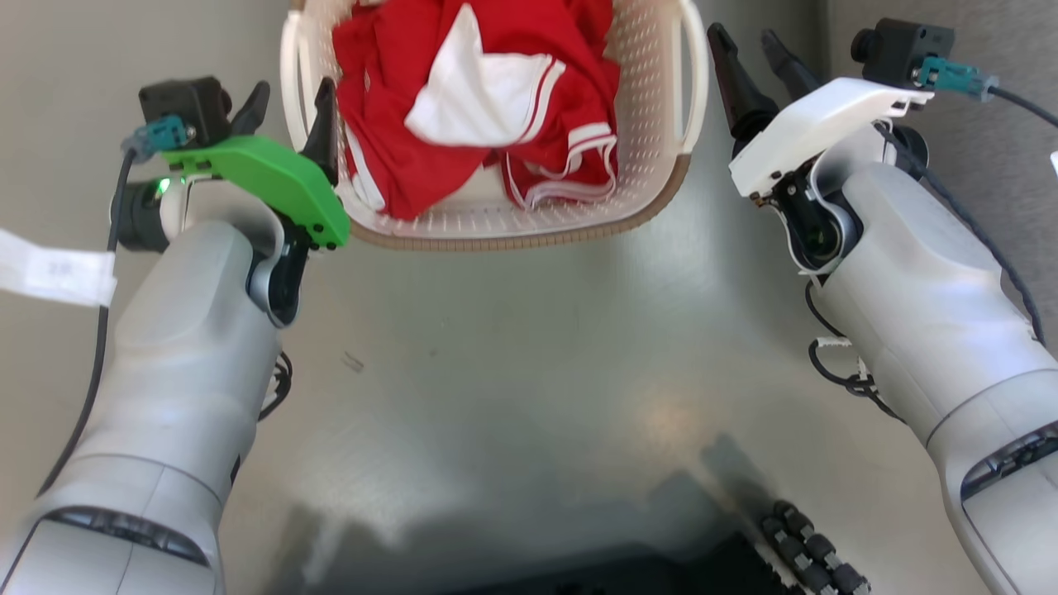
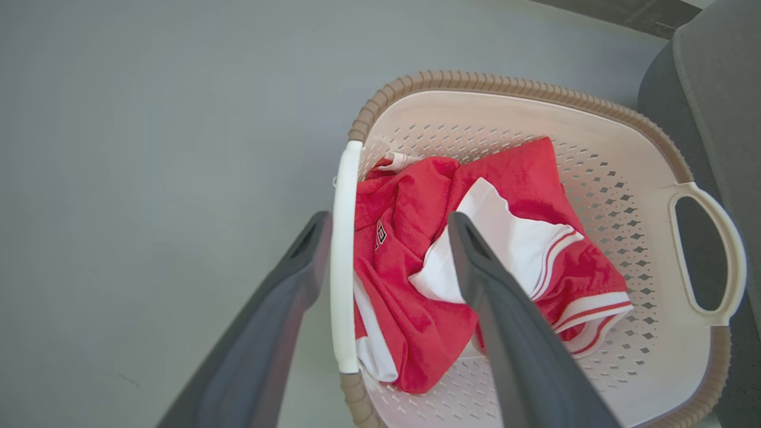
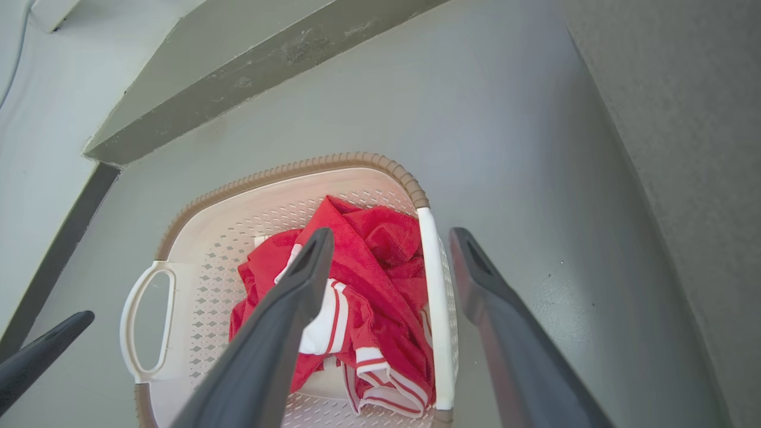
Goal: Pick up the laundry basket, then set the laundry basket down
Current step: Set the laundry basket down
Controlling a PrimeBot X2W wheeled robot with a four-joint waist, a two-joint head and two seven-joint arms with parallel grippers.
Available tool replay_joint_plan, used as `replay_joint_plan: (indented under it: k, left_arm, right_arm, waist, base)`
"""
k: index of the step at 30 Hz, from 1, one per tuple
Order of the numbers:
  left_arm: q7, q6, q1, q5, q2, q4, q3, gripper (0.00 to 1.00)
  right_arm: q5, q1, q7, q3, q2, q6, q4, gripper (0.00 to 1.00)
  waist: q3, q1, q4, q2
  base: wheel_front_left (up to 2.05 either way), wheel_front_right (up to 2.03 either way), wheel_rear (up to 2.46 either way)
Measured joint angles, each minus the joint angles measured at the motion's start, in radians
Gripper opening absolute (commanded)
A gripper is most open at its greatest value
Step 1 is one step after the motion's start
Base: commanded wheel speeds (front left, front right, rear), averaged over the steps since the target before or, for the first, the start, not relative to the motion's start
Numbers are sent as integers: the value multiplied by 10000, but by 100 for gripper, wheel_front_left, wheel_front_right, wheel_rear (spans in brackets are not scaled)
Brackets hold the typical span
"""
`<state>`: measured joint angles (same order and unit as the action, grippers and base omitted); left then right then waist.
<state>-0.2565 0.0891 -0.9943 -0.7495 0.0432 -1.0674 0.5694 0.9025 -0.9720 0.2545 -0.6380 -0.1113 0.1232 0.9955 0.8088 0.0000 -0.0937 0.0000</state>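
The laundry basket (image 1: 512, 219) is sitting on the grey floor (image 1: 529, 372) at the far middle, carrying a heap of red and white clothes (image 1: 479, 99). The left gripper (image 1: 294, 85) is hanging spread wide, fingers straddling the left handle (image 2: 343, 255) and clamping nothing. The right gripper (image 1: 742, 33) is hovering wide too, just right of the basket, with the right handle (image 3: 437, 309) showing between its fingers in the wrist view.

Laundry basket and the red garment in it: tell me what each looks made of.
The laundry basket looks like moulded cream plastic, smooth and matt, with diamond holes through its walls. Its brown rim copies weave but seems plastic. The red garment looks like soft fabric with white trim, going by its crumples and fuzzy surface; the fibre cannot be told.
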Motion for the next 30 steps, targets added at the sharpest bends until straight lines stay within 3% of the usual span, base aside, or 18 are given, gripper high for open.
replay_joint_plan:
  k: [30]
  left_arm:
    - [4, 265, 3223, 846, 353, 2949, -1751, 100]
  right_arm:
    - [-1290, 2905, 0, 1329, -546, 0, -2382, 100]
  waist:
    - [-4113, -1, 30, 0]
  base:
    - [0, 0, 0]
